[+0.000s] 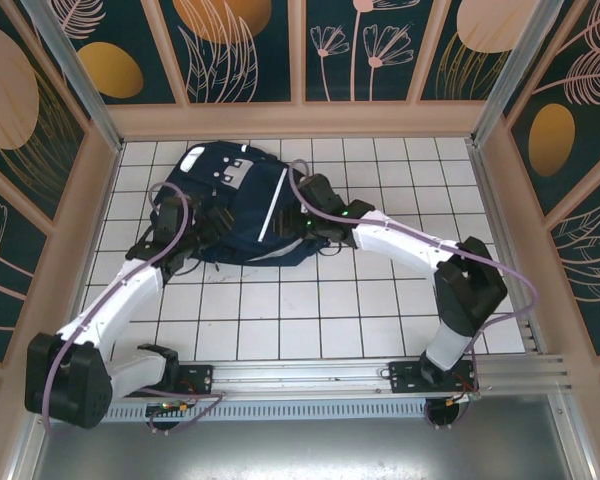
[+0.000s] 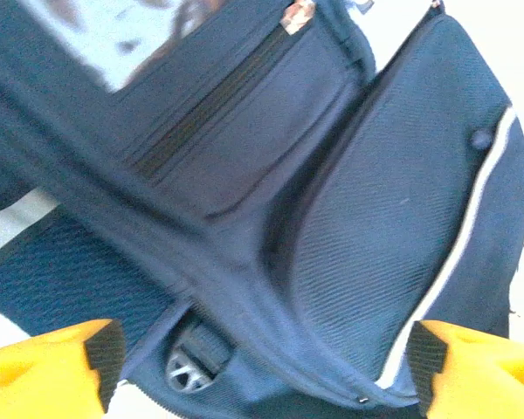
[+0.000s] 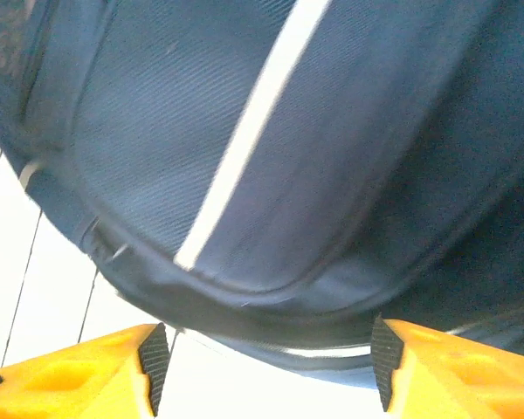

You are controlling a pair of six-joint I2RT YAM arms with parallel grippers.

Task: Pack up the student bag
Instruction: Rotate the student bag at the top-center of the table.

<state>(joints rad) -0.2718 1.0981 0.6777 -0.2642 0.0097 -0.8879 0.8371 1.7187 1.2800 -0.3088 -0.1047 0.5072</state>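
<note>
As student bag [image 1: 242,205] sprawls below, left tool [image 2: 262,362] gapes at zipper [image 2: 201,109], right tool [image 3: 262,358] gapes at stripe [image 3: 253,122]

The bag [image 1: 235,215] lay flat on the white tiled table [image 1: 380,300], toward the far side and left of centre. It was dark navy fabric, limp and creased, with white stripes, grey patches near one end and a zip along a pocket.

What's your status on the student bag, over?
Both open: left gripper at near-left edge of the student bag, right gripper at its right side. Bag lying on the table. A strap crosses under the left gripper.
</note>
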